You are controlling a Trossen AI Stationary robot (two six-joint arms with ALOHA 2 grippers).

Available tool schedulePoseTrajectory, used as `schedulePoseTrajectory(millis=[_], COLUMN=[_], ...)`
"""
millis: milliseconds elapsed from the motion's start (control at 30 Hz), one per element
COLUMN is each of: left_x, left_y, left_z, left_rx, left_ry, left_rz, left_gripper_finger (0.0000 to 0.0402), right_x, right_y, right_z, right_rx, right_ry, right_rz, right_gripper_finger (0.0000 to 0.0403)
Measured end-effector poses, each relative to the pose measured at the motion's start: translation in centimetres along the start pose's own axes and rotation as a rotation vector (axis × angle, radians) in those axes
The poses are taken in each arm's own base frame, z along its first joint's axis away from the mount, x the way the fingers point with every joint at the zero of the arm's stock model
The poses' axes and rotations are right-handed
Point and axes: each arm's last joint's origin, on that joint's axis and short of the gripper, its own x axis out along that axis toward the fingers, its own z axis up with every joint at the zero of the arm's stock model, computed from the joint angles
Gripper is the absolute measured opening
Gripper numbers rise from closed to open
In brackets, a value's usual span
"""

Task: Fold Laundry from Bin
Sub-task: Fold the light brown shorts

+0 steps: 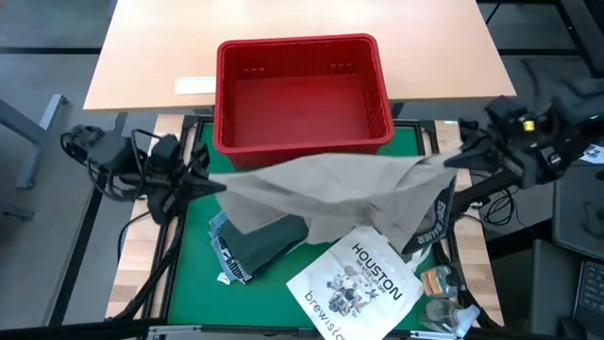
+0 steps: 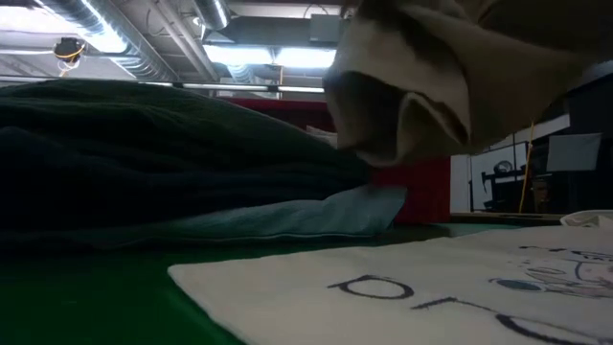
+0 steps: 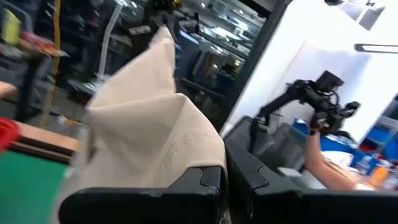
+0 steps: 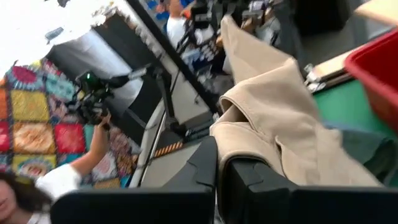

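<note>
You have one red bin [image 1: 302, 94], one khaki garment [image 1: 321, 194], one dark green garment [image 1: 269, 241], one tote bag [image 1: 354, 283].

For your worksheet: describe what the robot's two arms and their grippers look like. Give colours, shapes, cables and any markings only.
Both arms are dark, near-black, built of jointed segments. The left arm trails loose black cables in loops beside it. The right arm carries a small yellow-green mark near its wrist. The left gripper and right gripper each have two blocky, angular black jaws. No lettering is readable.

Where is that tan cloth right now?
In the high view, the khaki-tan garment hangs stretched between the left pincer and right pincer, just in front of the red bin, above the dark green garment.
</note>
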Motion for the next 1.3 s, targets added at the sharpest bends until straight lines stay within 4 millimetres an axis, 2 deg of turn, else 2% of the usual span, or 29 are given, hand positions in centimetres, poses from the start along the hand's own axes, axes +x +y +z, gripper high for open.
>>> schedulePoseTrajectory(millis=[200,333,600,800,933,1100,1200,1300], left_x=[0.6,0.7,-0.2,-1.3,-2.3,-2.9,-2.6,-1.8], left_y=[-2.1,-4.0,-8.0,-10.5,-11.3,-11.0,-10.3,-9.3], left_z=[-1.9,-3.1,-5.5,-7.4,-7.7,-8.0,-8.7,-10.0], left_rx=[-0.037,-0.046,-0.092,-0.129,-0.118,-0.070,0.007,0.034], left_ry=[0.050,0.041,0.036,0.019,-0.003,-0.041,-0.039,-0.040], left_rz=[0.004,0.017,0.020,0.072,0.122,0.249,0.321,0.401], left_gripper_finger=[0.0000,0.0000,0.0000,0.0000,0.0000,0.0000,0.0000,0.0000], right_x=[3.0,4.8,7.7,8.2,7.9,7.6,7.2,6.7], right_y=[0.1,1.2,5.8,10.2,11.9,11.3,9.6,7.5], right_z=[-0.1,-0.9,-4.2,-7.2,-8.4,-8.8,-9.4,-10.4], right_rx=[0.043,0.026,0.035,0.050,0.058,0.000,-0.100,-0.115], right_ry=[0.090,0.148,0.198,0.179,0.138,0.109,0.124,0.149], right_rz=[0.009,0.027,0.071,0.149,0.169,0.055,-0.107,-0.322], right_gripper_finger=[0.0009,0.0009,0.0009,0.0009,0.0009,0.0009,0.0009,0.0009])
